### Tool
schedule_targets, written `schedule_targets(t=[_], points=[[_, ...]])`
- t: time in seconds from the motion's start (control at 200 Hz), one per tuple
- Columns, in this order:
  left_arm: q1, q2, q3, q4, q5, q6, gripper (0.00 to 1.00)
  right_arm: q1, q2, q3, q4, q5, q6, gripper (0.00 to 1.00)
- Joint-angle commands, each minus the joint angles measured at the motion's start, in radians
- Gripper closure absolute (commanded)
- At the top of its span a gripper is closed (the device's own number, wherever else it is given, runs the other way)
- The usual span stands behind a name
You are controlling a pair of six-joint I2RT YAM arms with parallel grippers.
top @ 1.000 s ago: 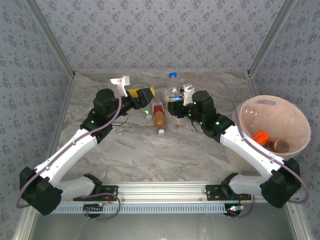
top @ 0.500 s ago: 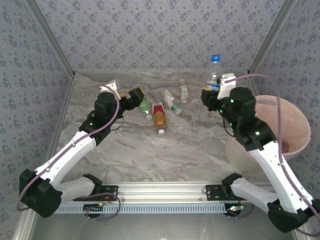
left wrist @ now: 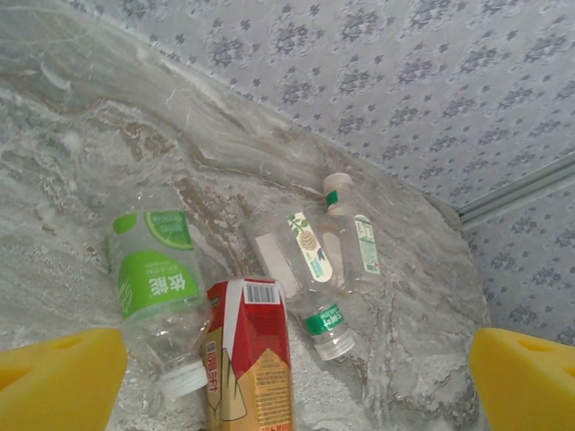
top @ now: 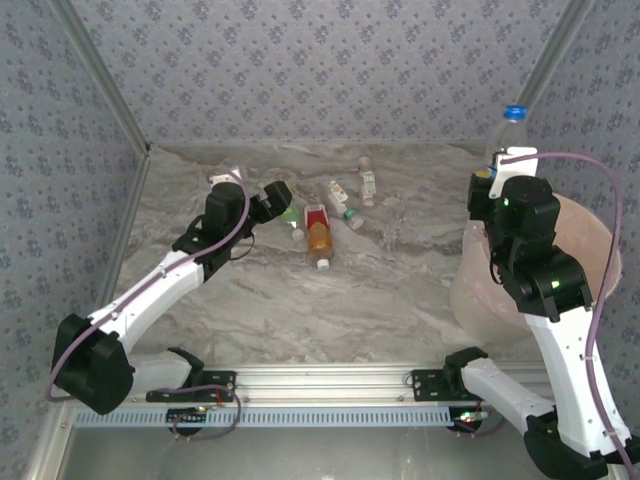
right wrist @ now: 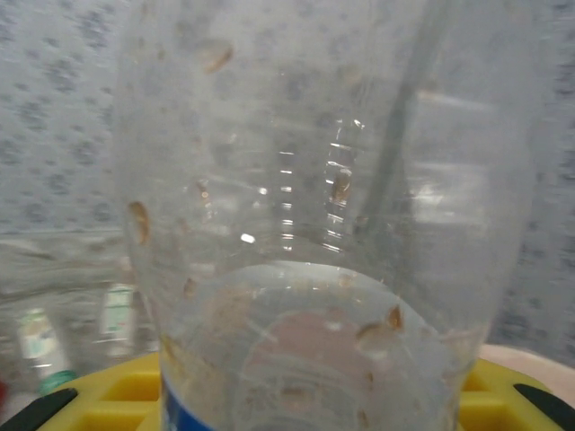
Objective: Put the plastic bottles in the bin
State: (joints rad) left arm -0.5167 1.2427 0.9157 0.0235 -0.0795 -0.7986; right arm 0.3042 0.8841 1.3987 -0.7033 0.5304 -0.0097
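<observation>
Carrying step: the right gripper (top: 490, 182), clamped on a clear blue-capped bottle (top: 507, 135), holds it upright above the pink bin's (top: 468, 285) left rim. Next, I judge, it must move over the opening and release. The left gripper (top: 278, 193) — wide open, empty — hovers by the green-labelled bottle (left wrist: 154, 283).

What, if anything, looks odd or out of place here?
Brown flecks dot the blue-capped bottle that the right gripper holds upright near the bin. Nothing else stands out; other bottles lie on the table.
</observation>
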Motion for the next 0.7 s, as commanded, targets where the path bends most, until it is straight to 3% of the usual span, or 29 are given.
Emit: schedule_targets(t=[0.0,0.175,0.36,0.58,0.7], points=[[0.01,0.026,0.038,-0.011,-0.001,-0.047,0.02,-0.038,-0.019,0.037,-0.051,0.162,-0.071,0.56],[0.018,0.049,0.061,-0.032,0.02,-0.062,0.02,-0.114,-0.052,0.006,-0.1,0.363,-0.113,0.55],[0.02,0.067,0.085,-0.052,0.04,-0.065,0.02,-0.236,-0.113,-0.084,-0.115,0.409,-0.112,0.55],[0.022,0.089,0.12,-0.081,0.071,-0.064,0.02,-0.439,-0.154,-0.227,-0.038,0.395,-0.167,0.53],[0.024,0.095,0.133,-0.094,0.076,-0.059,0.02,-0.551,-0.168,-0.318,0.012,0.294,-0.182,0.5]])
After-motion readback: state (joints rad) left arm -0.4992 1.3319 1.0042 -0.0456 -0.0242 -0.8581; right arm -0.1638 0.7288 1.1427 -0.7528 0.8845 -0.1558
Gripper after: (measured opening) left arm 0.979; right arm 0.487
